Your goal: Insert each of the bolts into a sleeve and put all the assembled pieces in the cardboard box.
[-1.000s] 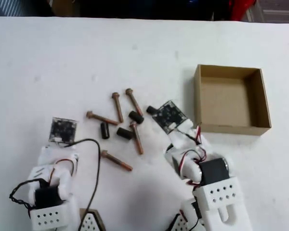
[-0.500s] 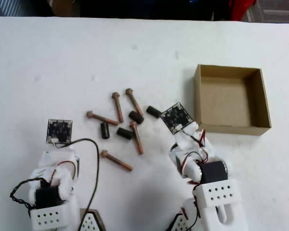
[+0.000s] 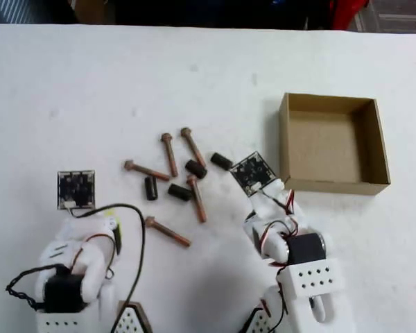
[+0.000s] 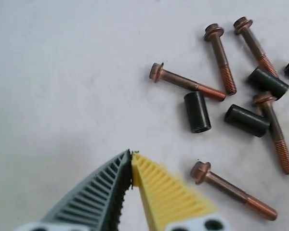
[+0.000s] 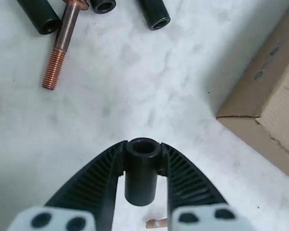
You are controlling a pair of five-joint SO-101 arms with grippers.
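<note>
A white worktop [image 3: 208,76] spans the high view, matte and marked with a few faint grey smudges. Its far edge runs straight across, and behind it lies a dark strip of room. In that strip, a red object [image 3: 348,12] stands at the far right, a pale striped surface [image 3: 10,10] at the far left, and a brownish shape [image 3: 90,8] just beside it.

Sleeve [image 5: 141,169] in R claw [image 5: 142,150]
</note>
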